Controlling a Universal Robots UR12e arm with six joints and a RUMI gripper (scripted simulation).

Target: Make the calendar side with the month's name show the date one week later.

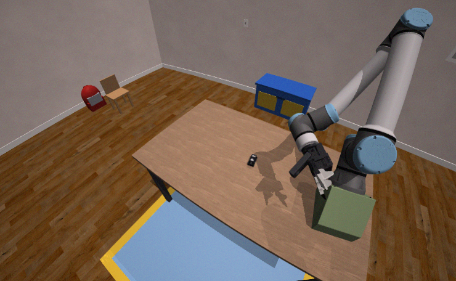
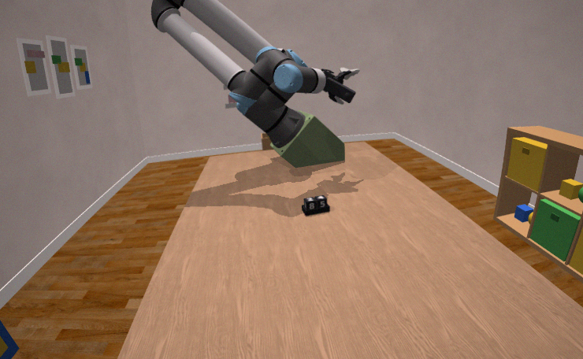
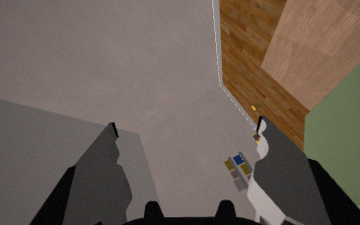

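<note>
The small black calendar (image 1: 251, 164) (image 2: 317, 212) stands on the table. Two black cubes sit side by side in its tray. In the exterior view, the left cube (image 2: 311, 205) shows a white 8 and the right cube (image 2: 321, 203) a white 5, both upright. No month's name can be read. The side facing away from that camera is hidden, and the digits are too small to read in the top view. My gripper (image 1: 327, 185) (image 2: 349, 86) (image 3: 184, 119) is open and empty, high beside the arm's base, well away from the calendar.
The green base block (image 1: 348, 211) (image 2: 316, 142) carries the arm at one end of the wooden table (image 1: 201, 139) (image 2: 329, 276). A blue cabinet (image 1: 285, 87), a shelf with bins (image 2: 525, 129) and a chair (image 1: 116, 92) stand off the table.
</note>
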